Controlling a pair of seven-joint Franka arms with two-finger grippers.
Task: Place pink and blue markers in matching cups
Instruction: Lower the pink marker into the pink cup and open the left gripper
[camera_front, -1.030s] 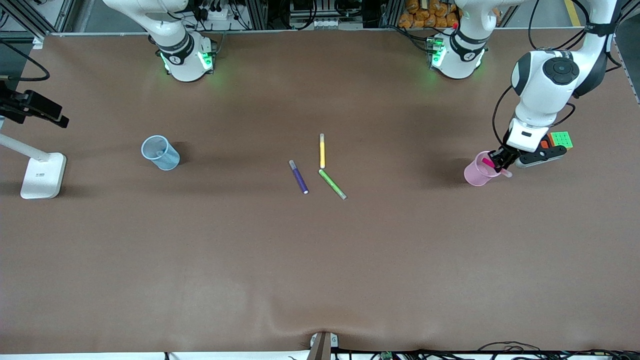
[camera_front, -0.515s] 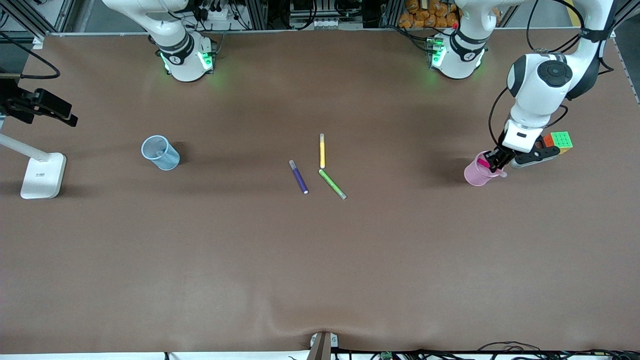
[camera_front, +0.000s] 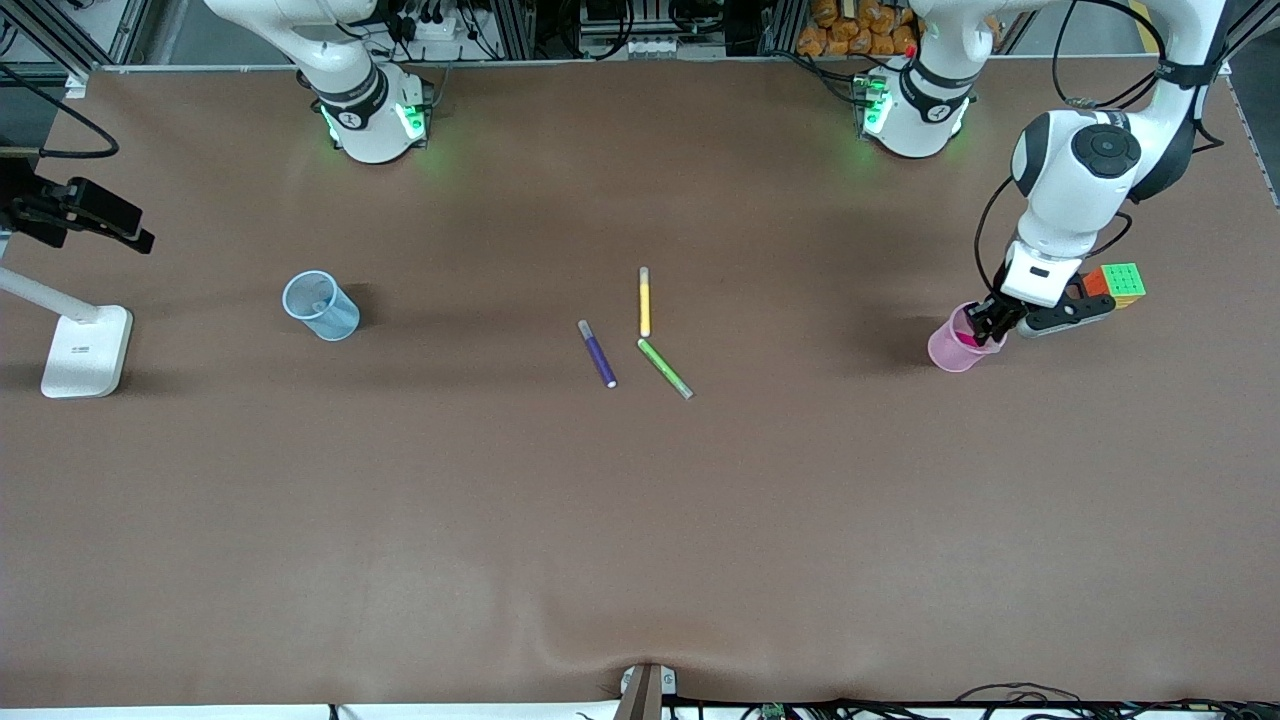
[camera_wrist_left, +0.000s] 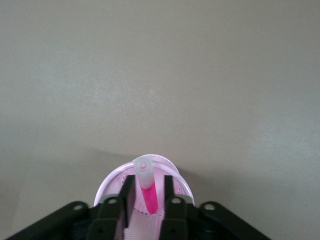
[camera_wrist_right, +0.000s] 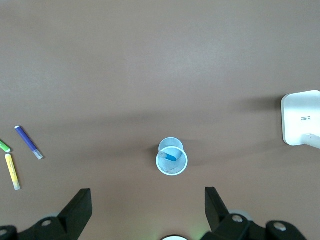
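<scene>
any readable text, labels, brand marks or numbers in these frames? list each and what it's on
None can be read.
White stand base at the right arm's end of the table: small dark marks, too small to read.
Arm bases: a small round emblem on each dark collar, too small to read.
Yellow marker, green marker, purple marker, blue cup, pink cup, colour cube: no print visible.

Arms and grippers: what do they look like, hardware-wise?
Both arms are glossy white with black joint bands and green lights at the bases. The left arm has a round black joint cap and black cables. The left gripper and right gripper have matte black fingers.
</scene>
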